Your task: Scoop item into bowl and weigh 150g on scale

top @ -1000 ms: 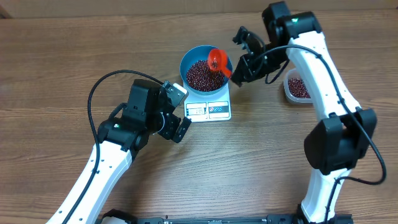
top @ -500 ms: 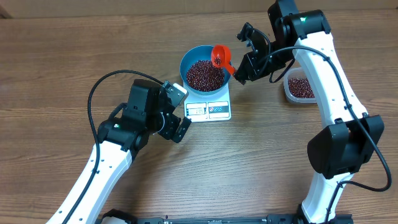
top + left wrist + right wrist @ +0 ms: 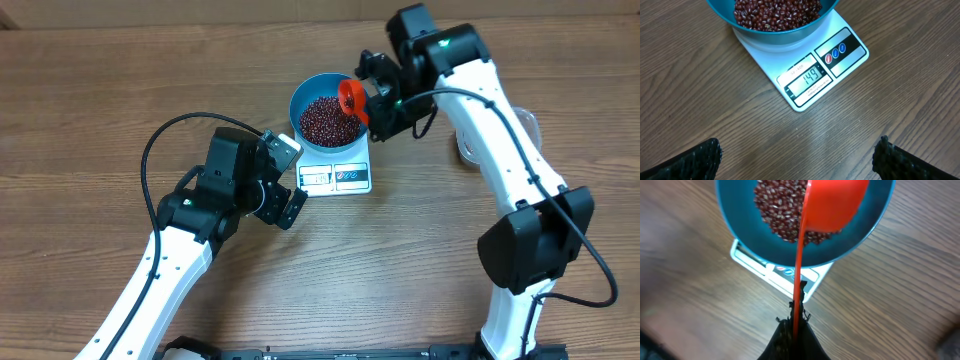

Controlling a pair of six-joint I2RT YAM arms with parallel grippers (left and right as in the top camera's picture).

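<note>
The right claw (image 3: 376, 100) is gripping a scoop (image 3: 349, 96), arm stretching out, bowl (image 3: 300, 98) just ahead. The left claw (image 3: 290, 180) is hovering released, scale (image 3: 350, 177) ahead.

Noting a wooden table (image 3: 80, 100) taking up nearly all of the overhead view and forming the whole backdrop of both wrist views. Recording a mid-brown surface with darker grain streaks running left to right overhead. Finding the finish matt, giving back only a faint sheen. Observing even, diffuse lighting from above, throwing soft, short shadows onto the wood. Logging a pale strip (image 3: 150, 8) running along the table's far edge at the top of the overhead view; not managing to tell wall from floor there. Noting blurring of the wood toward the left edge of the right wrist view.
</note>
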